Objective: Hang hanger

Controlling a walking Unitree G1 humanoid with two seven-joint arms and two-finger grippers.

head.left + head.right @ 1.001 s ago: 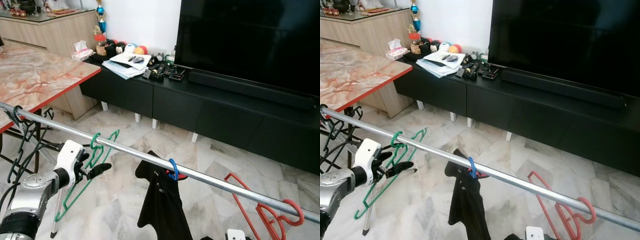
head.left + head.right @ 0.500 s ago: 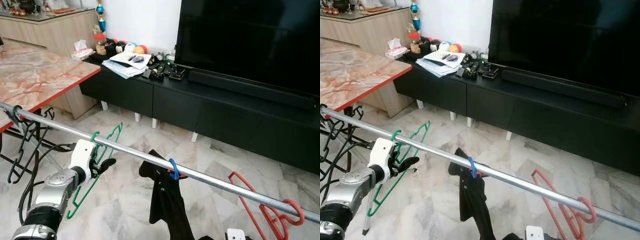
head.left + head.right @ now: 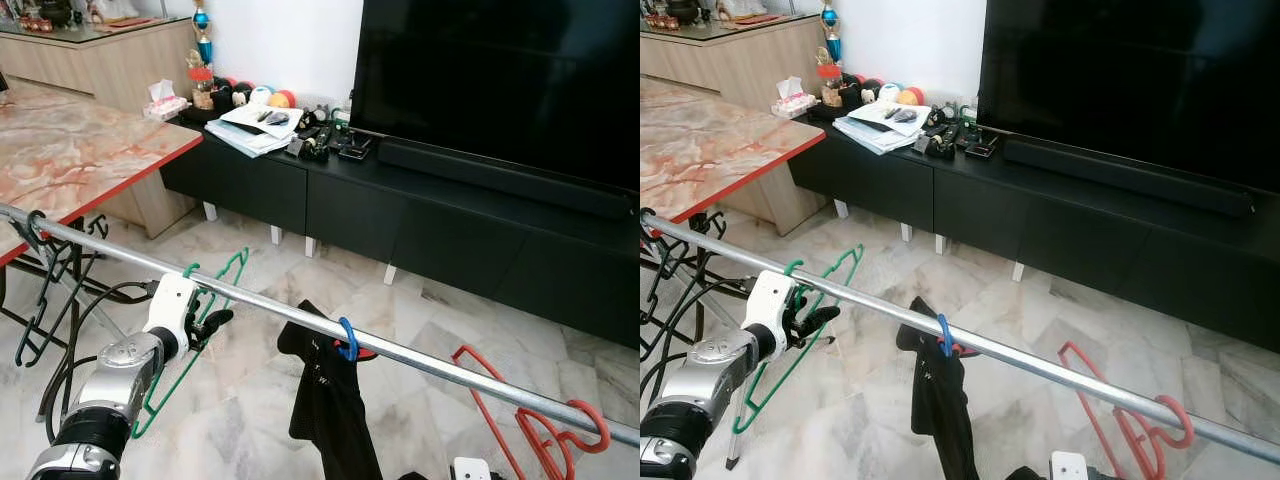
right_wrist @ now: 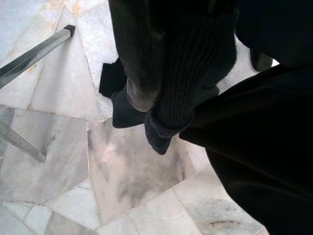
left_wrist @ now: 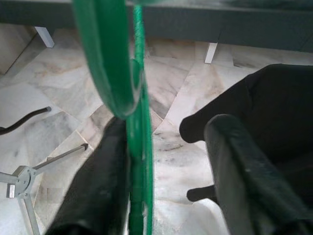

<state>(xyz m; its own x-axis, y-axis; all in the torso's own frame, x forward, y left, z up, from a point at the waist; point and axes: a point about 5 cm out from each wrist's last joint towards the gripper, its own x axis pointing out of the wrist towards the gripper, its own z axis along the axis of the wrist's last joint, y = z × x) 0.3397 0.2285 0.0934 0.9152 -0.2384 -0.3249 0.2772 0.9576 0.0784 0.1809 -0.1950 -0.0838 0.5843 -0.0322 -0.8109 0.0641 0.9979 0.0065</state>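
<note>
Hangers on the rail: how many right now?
4 visible: a dark one at the rail's left end, the green hanger at the left claw, a blue-hooked one carrying black clothing, a red one far right. More may be hidden.

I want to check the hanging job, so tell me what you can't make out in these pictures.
- Green hanger's hook on the rail: partly hidden behind the left tool's white housing, so its seating is unclear.
- Right tool: in the right wrist view, the black garment covers it.
- Red hanger: its bottom is cut off by the frame edge.
</note>
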